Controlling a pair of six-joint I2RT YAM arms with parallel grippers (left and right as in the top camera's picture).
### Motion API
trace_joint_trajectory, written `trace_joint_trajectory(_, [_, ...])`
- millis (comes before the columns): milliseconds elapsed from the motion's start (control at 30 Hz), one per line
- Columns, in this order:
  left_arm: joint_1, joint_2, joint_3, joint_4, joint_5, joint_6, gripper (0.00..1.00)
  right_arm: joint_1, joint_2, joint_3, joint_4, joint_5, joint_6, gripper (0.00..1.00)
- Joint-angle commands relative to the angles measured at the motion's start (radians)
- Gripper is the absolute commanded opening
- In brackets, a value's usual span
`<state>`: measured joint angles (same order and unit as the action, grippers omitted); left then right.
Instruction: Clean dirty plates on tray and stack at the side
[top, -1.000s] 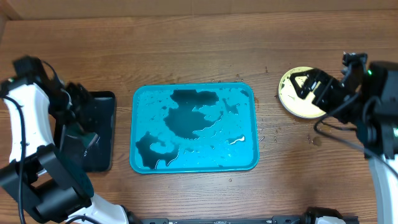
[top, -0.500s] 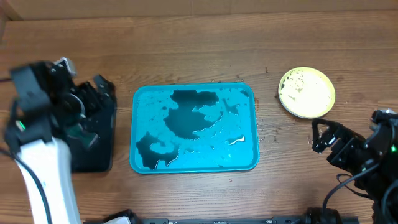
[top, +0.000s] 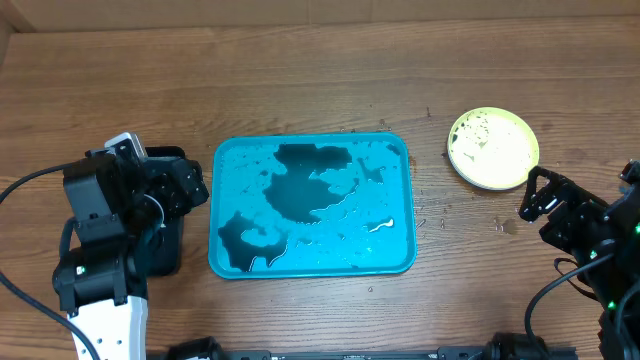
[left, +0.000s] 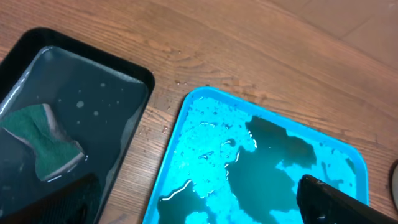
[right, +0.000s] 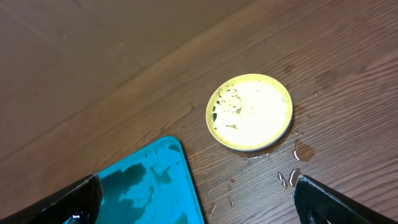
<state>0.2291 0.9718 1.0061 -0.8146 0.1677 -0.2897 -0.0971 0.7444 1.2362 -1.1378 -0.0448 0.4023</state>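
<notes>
Right claw (top: 545, 195) open and empty: wrist view shows its fingers spread to the lower corners, nothing between them. It hangs over bare table (top: 470, 260) near the plate (top: 493, 148), at the plate's 4 o'clock, not touching.

Left claw (top: 182, 186) also spread wide and empty, over the black tray (top: 165, 255), at 9 o'clock of the tray (top: 215, 200). Sponge (left: 43, 140) lies in water in the black tray.

Plate: yellow-green rim, flat on the table at 2 o'clock of the tray, apart from it. Specks on its face toward 10 o'clock. Only one plate visible; can't tell if others sit beneath it. Tray holds dark pools of water, no plates.

Handling, my read:
- Small plastic plate: light, stiff, not fragile.
- Probably wet, so slippery; droplets on the table at its 5 o'clock.
- Lies flat, so there's little to hook under.
- Take it at the rim, on the 4–5 o'clock edge nearest the right claw, one finger over the lip, one outside.
- Squeeze gently; a hard pinch on wet plastic would likely squirt it out.
- Specks suggest it may want another wipe.
</notes>
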Motion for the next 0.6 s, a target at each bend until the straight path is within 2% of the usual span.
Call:
trace_joint_trajectory(0, [-0.003, 0.022, -0.011, 0.004, -0.019, -0.017, 1.0, 0.003, -0.002, 0.02, 0.007, 0.022, -0.007, 1.0])
trace_joint_trajectory(567, [-0.003, 0.182, -0.011, 0.004, -0.019, -0.017, 1.0, 0.003, -0.002, 0.02, 0.006, 0.022, -0.007, 1.0])
